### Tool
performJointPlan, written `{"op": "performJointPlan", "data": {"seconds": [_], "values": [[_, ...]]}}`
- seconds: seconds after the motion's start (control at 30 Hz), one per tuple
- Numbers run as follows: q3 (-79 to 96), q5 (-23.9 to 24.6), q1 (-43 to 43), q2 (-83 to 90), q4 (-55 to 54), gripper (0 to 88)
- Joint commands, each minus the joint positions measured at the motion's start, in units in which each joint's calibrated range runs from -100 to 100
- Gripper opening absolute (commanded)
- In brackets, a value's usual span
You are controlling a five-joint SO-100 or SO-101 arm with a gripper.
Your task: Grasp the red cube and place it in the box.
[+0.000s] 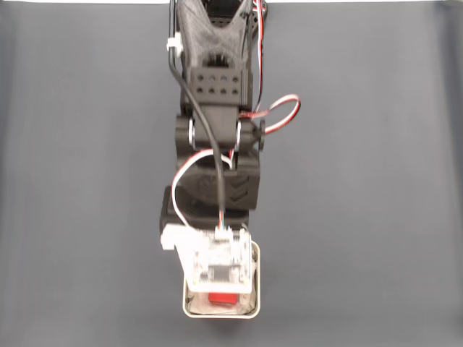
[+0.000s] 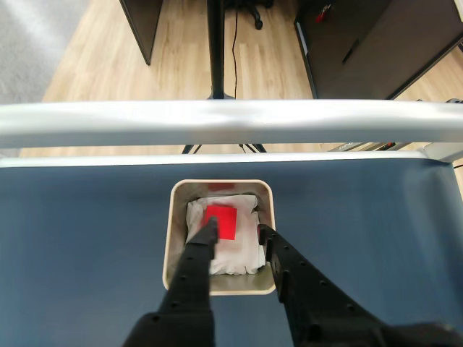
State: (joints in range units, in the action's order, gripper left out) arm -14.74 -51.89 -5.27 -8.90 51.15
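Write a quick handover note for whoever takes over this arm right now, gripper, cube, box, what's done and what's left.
Gripper: open, fingers spread above the box, holding nothing.
Red cube: lying on the white lining inside the box; the left finger tip in the wrist view overlaps its edge, contact unclear.
Box: on the dark mat near the table edge, directly under the arm in the fixed view.
Done: cube is in the box and released.
Left: probably just lift the arm clear without nudging the cube.
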Motion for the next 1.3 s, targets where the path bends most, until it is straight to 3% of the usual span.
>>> {"op": "performJointPlan", "data": {"seconds": [0.0, 0.17, 0.67, 0.93, 1.07, 1.27], "values": [[3.61, 0.29, 0.86, 13.49, -1.15, 0.0], [20.12, 0.24, 1.72, 30.74, -1.48, 0.0], [93.75, -1.03, 3.07, 80.83, -13.37, 0.0], [114.46, -1.37, 2.43, 104.83, -0.01, 0.0], [114.56, 0.44, 2.99, 108.73, 10.98, 0.0], [114.56, 1.37, 3.56, 108.81, 18.85, 0.0]]}}
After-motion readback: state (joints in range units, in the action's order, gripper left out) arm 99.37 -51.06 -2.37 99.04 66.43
